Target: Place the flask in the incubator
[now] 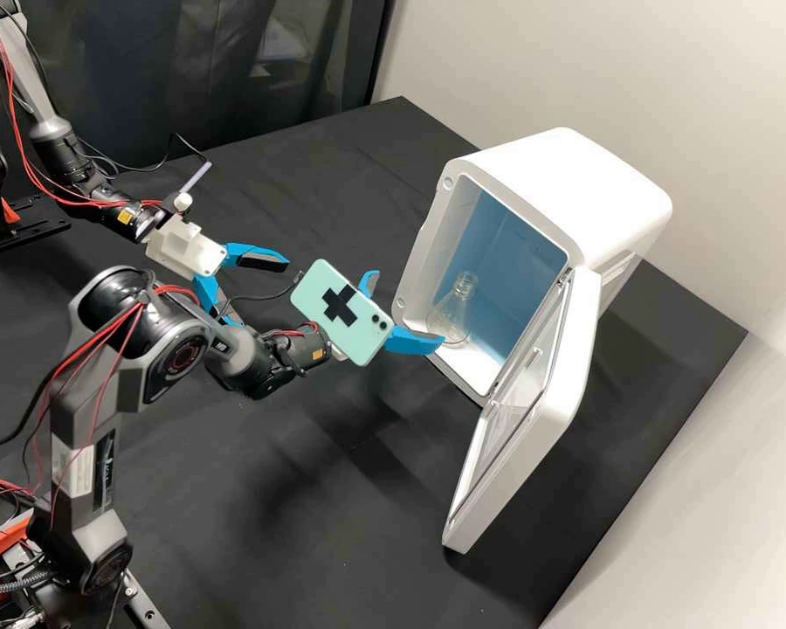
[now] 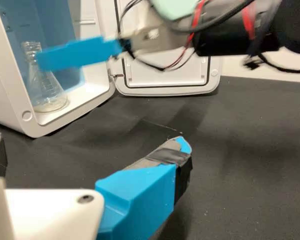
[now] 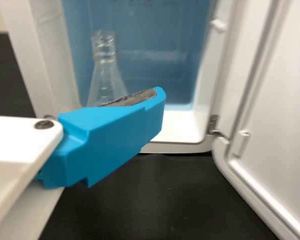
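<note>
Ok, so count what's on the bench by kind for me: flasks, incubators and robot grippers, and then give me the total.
Flask: 1
Incubator: 1
Grippers: 2, the left gripper and the right gripper
Total: 4

Your worktop (image 1: 323, 489) is a black, matte surface that runs from the dark curtain (image 1: 192, 61) at the back to the pale wall (image 1: 637, 79) on the right. Towards its right edge you have the white incubator (image 1: 576, 192) standing on it. Its door (image 1: 520, 419) is swung wide open toward the near side, and the blue inside faces left. At the far left, a black mounting plate (image 1: 17, 229) lies on the worktop.
</note>
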Robot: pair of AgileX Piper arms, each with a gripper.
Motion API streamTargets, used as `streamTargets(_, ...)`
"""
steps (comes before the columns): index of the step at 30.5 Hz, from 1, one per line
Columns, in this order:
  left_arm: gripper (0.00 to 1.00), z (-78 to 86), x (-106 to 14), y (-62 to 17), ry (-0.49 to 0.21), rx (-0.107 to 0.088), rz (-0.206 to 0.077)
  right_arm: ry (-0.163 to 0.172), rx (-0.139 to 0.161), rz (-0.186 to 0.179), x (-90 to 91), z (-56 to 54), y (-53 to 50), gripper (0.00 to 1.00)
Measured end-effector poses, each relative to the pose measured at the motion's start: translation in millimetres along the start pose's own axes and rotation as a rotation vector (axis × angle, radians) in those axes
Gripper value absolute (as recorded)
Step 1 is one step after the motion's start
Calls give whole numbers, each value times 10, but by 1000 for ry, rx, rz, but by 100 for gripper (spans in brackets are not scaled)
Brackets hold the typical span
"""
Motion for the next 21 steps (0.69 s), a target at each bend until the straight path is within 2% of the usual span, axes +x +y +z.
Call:
streamTargets(1, 100, 2, 0, -1, 3, 12, 0, 16, 19, 38, -65, 28, 43, 100)
streamTargets(4, 100, 11, -5, -8, 9, 21, 0, 46, 60, 87, -178, 74, 113, 100)
streamTargets(6, 100, 18, -18, -29, 18, 20, -5, 63, 93, 115, -258, 107, 160, 100)
streamTargets(8, 100, 17, -26, -41, 32, 28, -8, 78, 112, 129, -326, 122, 204, 100)
streamTargets(10, 100, 14, -44, -48, 39, 31, -3, 86, 128, 127, -388, 138, 219, 100)
streamTargets(13, 100, 11, -69, -26, 40, 29, 25, 102, 149, 136, -457, 136, 238, 100)
streamTargets(14, 100, 11, -81, -7, 38, 30, 50, 102, 151, 137, -473, 138, 238, 100)
streamTargets(16, 100, 16, -100, 0, 34, 31, 78, 104, 150, 137, -484, 138, 239, 100)
streamTargets(17, 100, 17, -113, 7, 31, 26, 99, 109, 150, 142, -485, 135, 243, 100)
streamTargets(18, 100, 14, -131, 5, 27, 9, 115, 108, 150, 142, -490, 138, 241, 100)
streamTargets(21, 100, 13, -170, 28, 11, -59, 174, 108, 150, 142, -490, 138, 241, 100)
